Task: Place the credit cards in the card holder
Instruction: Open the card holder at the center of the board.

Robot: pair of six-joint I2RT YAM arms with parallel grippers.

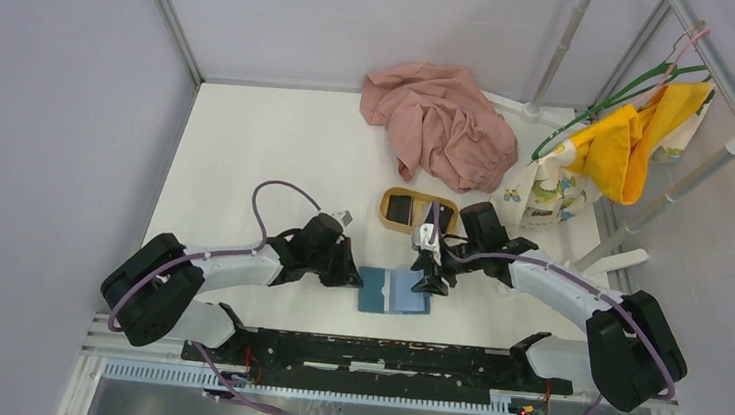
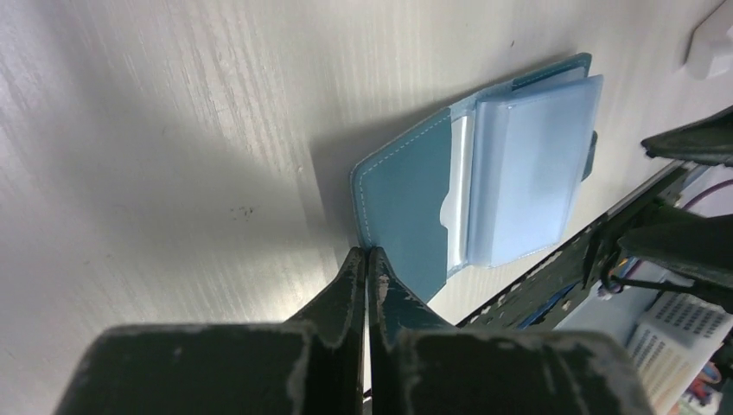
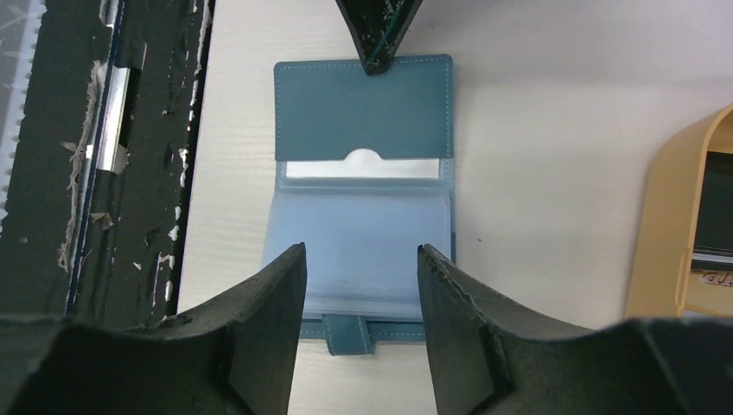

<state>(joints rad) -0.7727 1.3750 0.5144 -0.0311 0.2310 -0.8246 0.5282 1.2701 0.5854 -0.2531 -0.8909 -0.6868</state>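
The card holder [image 1: 394,291] lies open on the white table, teal flap on the left, pale blue sleeves on the right. My left gripper [image 2: 367,252] is shut, its tips pressing on the outer edge of the card holder's teal flap [image 2: 406,203]. That same gripper tip [image 3: 378,43] shows at the flap's far edge in the right wrist view. My right gripper [image 3: 361,255] is open just above the pale sleeves [image 3: 363,242], holding nothing. A black credit card [image 1: 400,208] lies in the tan tray [image 1: 417,227], and its dark edge [image 3: 713,203] shows at the far right of the right wrist view.
A pink cloth [image 1: 438,118] is heaped at the back. Yellow and patterned garments [image 1: 630,140] hang on a white rack at the right. The black mounting rail [image 1: 371,353] runs along the near edge. The tray's rim [image 3: 666,216] is close behind the card holder.
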